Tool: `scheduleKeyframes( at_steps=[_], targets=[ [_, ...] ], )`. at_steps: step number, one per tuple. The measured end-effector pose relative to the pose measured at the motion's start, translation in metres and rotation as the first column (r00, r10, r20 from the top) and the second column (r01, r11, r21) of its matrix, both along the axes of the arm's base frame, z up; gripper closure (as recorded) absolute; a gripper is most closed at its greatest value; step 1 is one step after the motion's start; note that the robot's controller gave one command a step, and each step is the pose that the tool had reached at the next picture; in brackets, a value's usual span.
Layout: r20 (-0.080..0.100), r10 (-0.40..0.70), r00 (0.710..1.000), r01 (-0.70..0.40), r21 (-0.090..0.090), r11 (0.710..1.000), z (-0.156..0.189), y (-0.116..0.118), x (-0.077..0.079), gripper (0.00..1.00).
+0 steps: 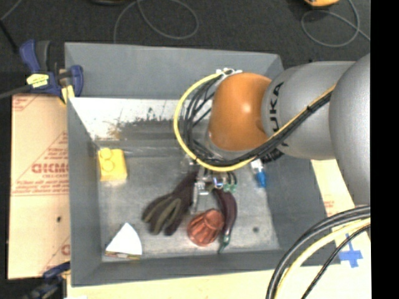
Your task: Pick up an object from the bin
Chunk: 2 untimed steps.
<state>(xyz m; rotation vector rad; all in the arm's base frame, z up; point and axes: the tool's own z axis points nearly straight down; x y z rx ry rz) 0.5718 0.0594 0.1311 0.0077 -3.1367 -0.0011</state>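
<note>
One grey metal bin (84,185), seen from above and a little to one side, with a large silver arm (324,111) stretched in from the view's right. At the wrist, an orange dome-shaped cover (240,111) ringed by black and yellow cables (181,117), hiding most of the tool beneath. Just below that cover, low over the bin floor near its middle, the gripper (200,192); whether apart or together, impossible to tell from here. No object visibly held. On the view's left of the gripper, touching it or nearly so, a dark brown bunch (167,212) shaped like overripe toy bananas or a limp glove, long axis slanting from the gripper down and leftward, splayed tips toward the lower left. On the other side, just beside the gripper, a dark purple aubergine (227,212), lying almost straight up and down the view, green stalk at the lower end. Directly below the gripper, between those two, a rounded reddish-brown lump (206,227). Well apart from all this, a yellow block (112,165) with two studs by the left wall, and a white wedge (124,240) in the lower left corner. Probably the approach stage, no grasp yet to be seen. Likeliest target, judged by nearness: the upper end of the brown bunch or the top of the aubergine. Either one best gripped across its narrow width, not along its length; some risk of snagging two at once, so closely packed.
</note>
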Motion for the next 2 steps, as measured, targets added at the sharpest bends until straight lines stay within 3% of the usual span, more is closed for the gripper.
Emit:
scheduleKeyframes(
  at_steps=[1, 2],
  targets=[
    [0.008, -0.001, 1.000, 0.001, 0.000, 1.000, 0.004, 0.000, 0.002, 0.00],
    [0.007, 0.348, 0.937, -0.348, 0.000, 0.937, -0.059, 0.012, -0.006, 1.00]
  ],
)
